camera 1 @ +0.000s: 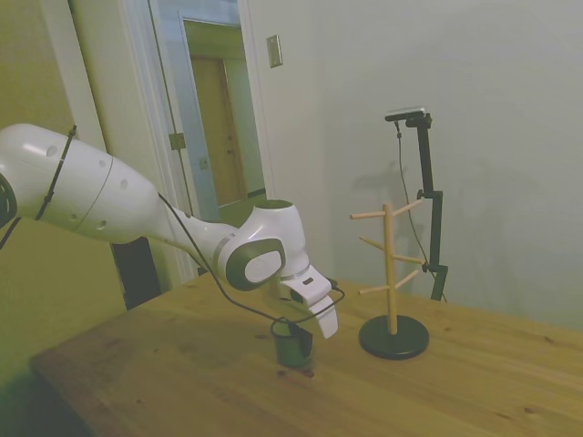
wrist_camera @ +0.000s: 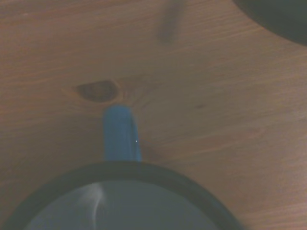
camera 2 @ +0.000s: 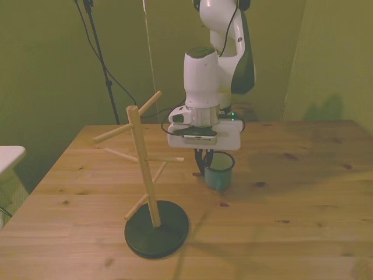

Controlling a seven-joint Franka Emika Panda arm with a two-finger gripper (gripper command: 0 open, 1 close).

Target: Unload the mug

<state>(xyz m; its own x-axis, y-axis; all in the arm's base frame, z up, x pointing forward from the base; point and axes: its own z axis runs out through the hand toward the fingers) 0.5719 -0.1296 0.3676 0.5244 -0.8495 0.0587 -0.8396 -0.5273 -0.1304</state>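
mug (camera 2: 219, 173) on table (camera 2: 303, 198) | rack (camera 2: 152, 192) at front view's left | hand (camera 2: 205, 156) above mug

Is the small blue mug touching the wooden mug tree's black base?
Apart. The front view shows bare table between the small blue mug and the wooden mug tree's black base.

Desk (camera 1: 182, 382): pale knotty wood planks, dark knots scattered across the surface; grain shown close in the wrist view.

Wall (camera 1: 492, 82): plain and off-white in the side view, a faint shadow cast on it; yellowish-green in the front view, dimly lit.

Doorway (camera 1: 223, 118): set at the side view's left, framed in pale trim, opened onto a corridor where a second, brownish door (camera 1: 219, 127) is seen.

Wall plate (camera 1: 274, 51): small, rectangular, mounted beside the doorway frame.

White surface (camera 2: 9, 156): an edge seen at the front view's left, beside the desk; its nature cannot be told.

Light: subdued, warm, green-tinted throughout.
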